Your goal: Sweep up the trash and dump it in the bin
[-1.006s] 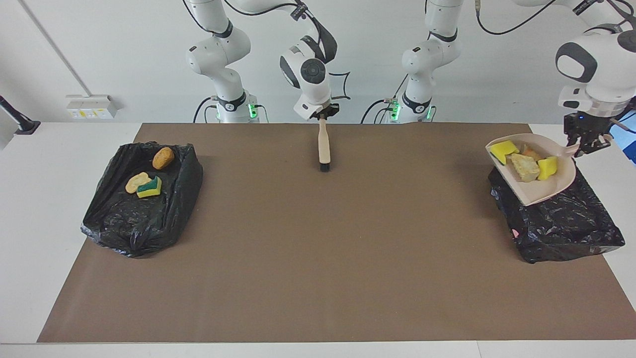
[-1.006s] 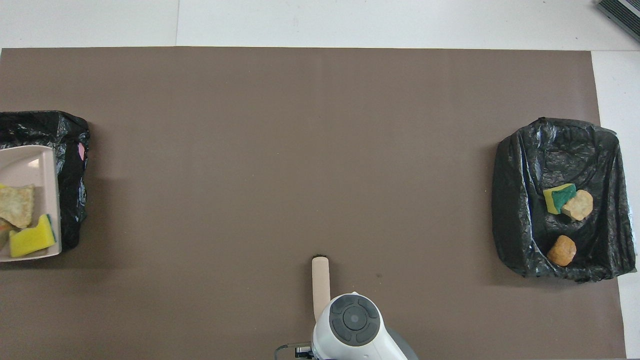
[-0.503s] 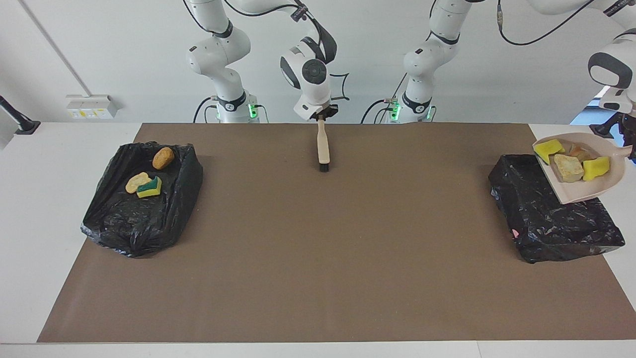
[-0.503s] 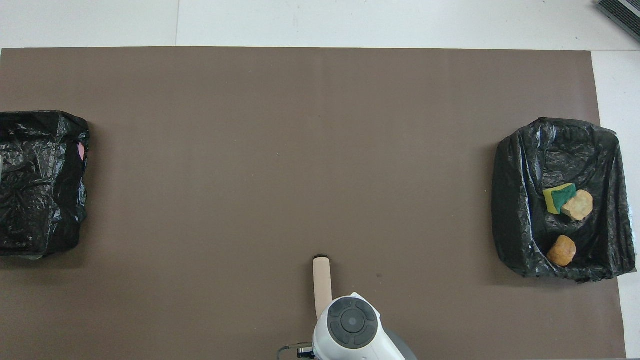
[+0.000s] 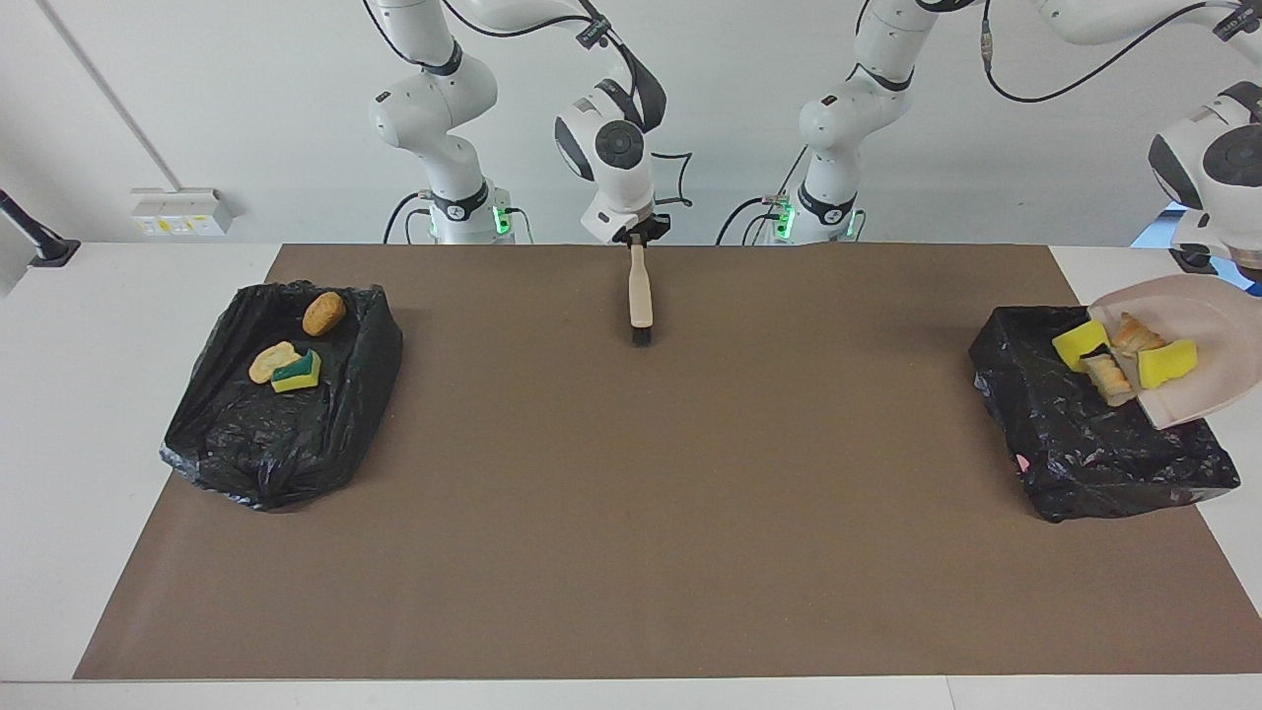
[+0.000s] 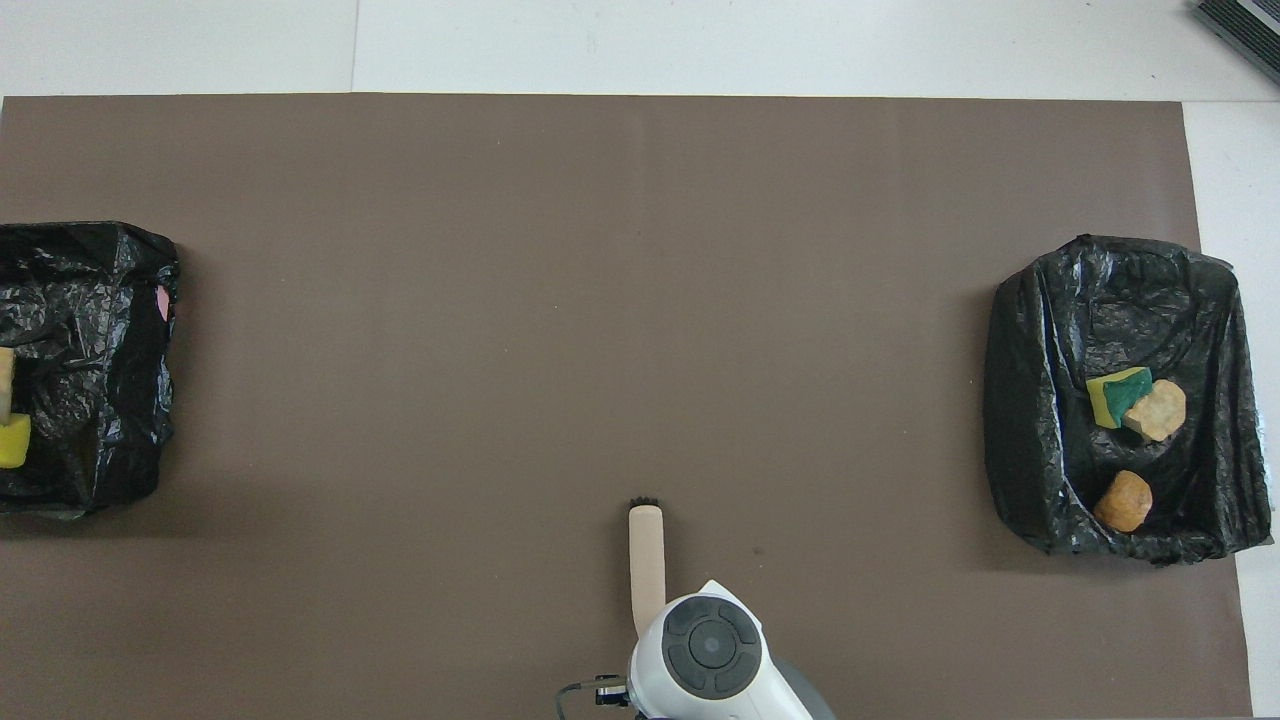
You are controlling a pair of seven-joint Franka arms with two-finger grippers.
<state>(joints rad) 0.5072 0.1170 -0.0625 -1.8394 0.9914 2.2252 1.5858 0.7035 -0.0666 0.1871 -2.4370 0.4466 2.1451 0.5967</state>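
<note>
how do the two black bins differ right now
The bin at the right arm's end holds three settled scraps: an orange-brown lump, a tan lump and a yellow-green sponge. The bin at the left arm's end has the tilted dustpan over its edge, with scraps sliding in. No tool is over the first bin. Both are lined with crinkled black plastic.

The room is bright, and the light falls evenly from above. The black bags [image 5: 281,394] shine in little wrinkly spots, and each has a soft dark shadow beside it on the brown mat [image 5: 631,473]. Both pictures are sharp all over, with no blur and no bending at the edges.
</note>
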